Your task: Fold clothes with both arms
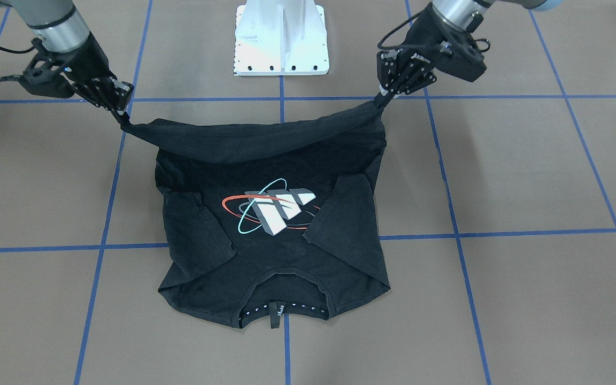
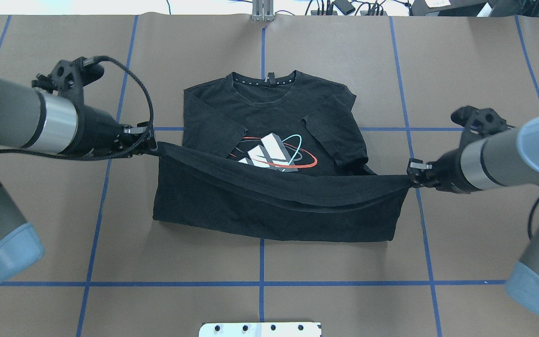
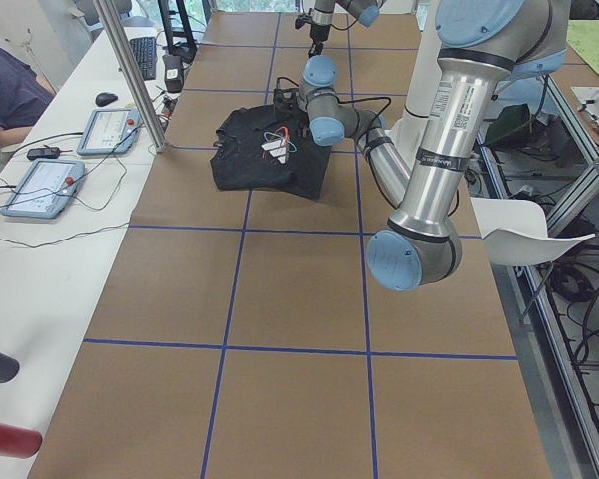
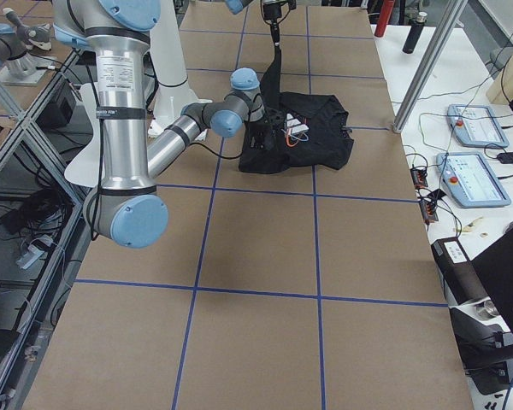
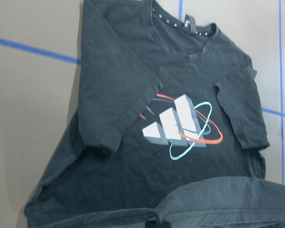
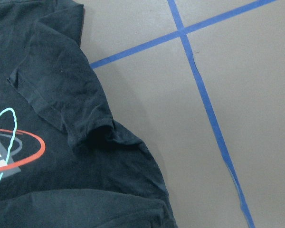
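Carry the hem [image 2: 288,187] of the shirt [image 2: 213,112], pinched by left tool [image 2: 151,146] and right tool [image 2: 411,177], level and taut toward the collar [image 2: 264,83].

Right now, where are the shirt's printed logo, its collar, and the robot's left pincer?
chest print [image 2: 274,152]: overhead view, on the grey-white blocks.
collar [image 2: 251,82]: overhead view, on the inner neck band with white dots.
left pincer [image 2: 151,146]: overhead view, at its fingertips, clamped on the T-shirt [image 2: 274,220] hem corner.
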